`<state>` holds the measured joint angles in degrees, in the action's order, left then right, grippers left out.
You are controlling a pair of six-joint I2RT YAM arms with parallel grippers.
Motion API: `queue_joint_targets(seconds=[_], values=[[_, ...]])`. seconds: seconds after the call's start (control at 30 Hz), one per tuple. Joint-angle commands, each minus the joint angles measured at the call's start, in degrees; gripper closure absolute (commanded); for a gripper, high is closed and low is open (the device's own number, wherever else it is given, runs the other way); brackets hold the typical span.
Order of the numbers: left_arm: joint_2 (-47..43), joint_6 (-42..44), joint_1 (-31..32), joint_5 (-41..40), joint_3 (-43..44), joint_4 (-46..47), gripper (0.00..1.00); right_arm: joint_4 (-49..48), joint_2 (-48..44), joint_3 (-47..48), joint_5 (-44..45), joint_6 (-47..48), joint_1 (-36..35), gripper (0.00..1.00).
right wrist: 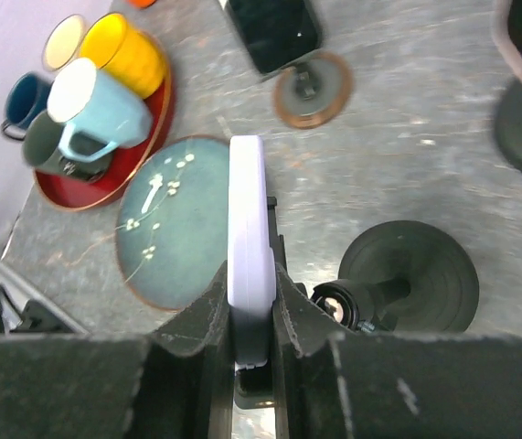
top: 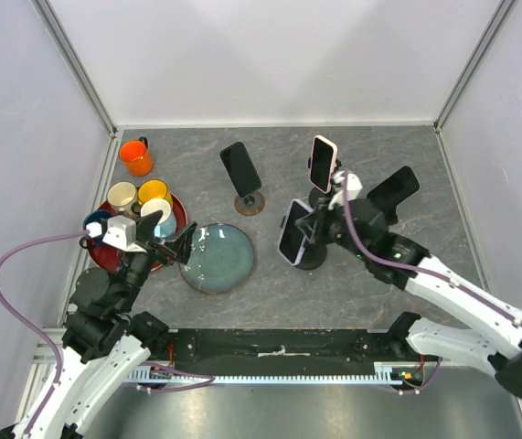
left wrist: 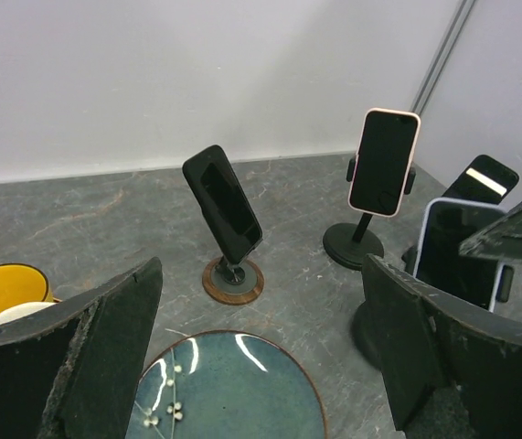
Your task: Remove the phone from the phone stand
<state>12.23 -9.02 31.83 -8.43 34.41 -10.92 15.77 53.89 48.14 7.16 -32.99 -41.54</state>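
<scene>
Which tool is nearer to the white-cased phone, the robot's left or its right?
Right. The right tool is closed on the phone, gripping its two faces. The left tool hangs open at the left edge of the blue plate, well to the phone's left.

Teal plate (top: 217,258) on tabletop (top: 379,155), just beside red tray (right wrist: 101,189) w/ mugs (top: 154,192). Orange mug (top: 136,156) apart, far-left corner.

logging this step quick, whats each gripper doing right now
Left gripper: open, holding nothing.
Right gripper: closed on the white-cased smartphone, next to its black round-based stand.
</scene>
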Motion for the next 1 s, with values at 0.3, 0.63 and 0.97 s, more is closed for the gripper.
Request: queue_joint_targets(seconds=[0.3,0.63,0.97], values=[[4.8,0.5,-0.7,-0.5,2.1,-1.9,0.02,-35.0,7.5,-4.0,20.6,-3.8,-11.6,1.0],[9.8,0.4,-1.0,2.5,3.0,-3.0,0.02,-37.0,8.5,-9.4,24.4,-3.8,-14.1,0.94],[11.1,0.8,-1.0,1.7,3.6,-4.3,0.02,-30.9,9.1,-7.9,28.3,-5.4,-14.9,0.64]])
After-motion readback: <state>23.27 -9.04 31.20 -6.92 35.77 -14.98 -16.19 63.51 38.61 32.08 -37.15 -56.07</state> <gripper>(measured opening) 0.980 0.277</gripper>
